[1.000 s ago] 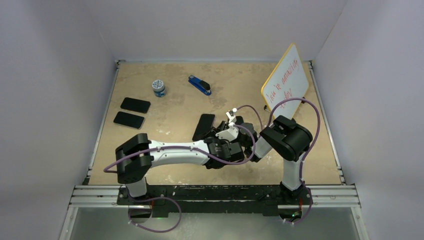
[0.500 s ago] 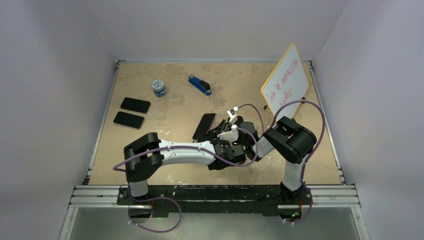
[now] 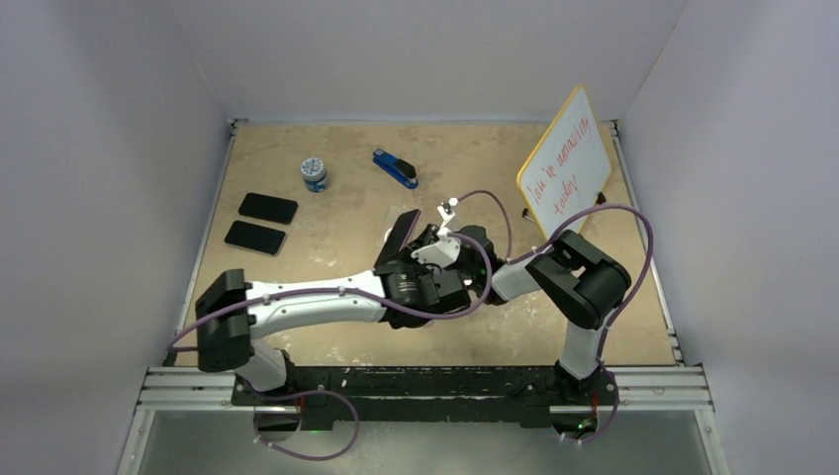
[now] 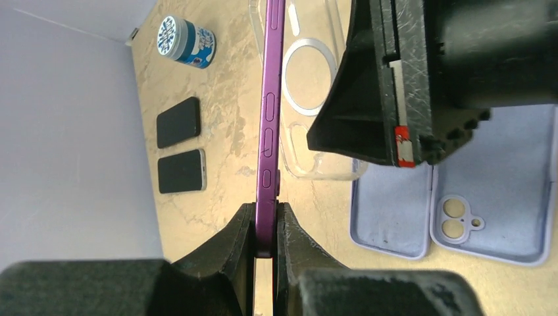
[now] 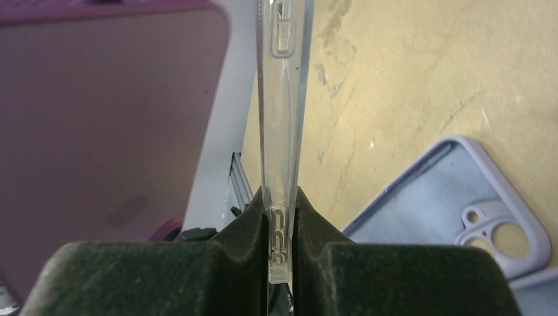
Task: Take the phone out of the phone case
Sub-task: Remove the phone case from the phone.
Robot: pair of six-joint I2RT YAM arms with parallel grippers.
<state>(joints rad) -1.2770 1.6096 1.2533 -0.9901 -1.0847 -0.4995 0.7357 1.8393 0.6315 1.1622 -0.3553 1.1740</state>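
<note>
- The tan counter carries everything; a yellow-framed whiteboard with red handwriting stands at its far right.
- Both arms meet mid-counter.
- The left tool is pressed together on the edge of the purple phone, held edge-on above the counter.
- The right tool pinches the rim of the clear phone case.
- In the left wrist view the case, with its ring mark, sits just beside the phone and splays away from it at the near end. The phone is clear of the case, with a gap between them.
- Two lilac phone cases lie side by side below the tools.
- Two black phones lie at the left.
- A blue stapler lies near the far edge.
- A blue-and-white jar stands to the stapler's left.
</note>
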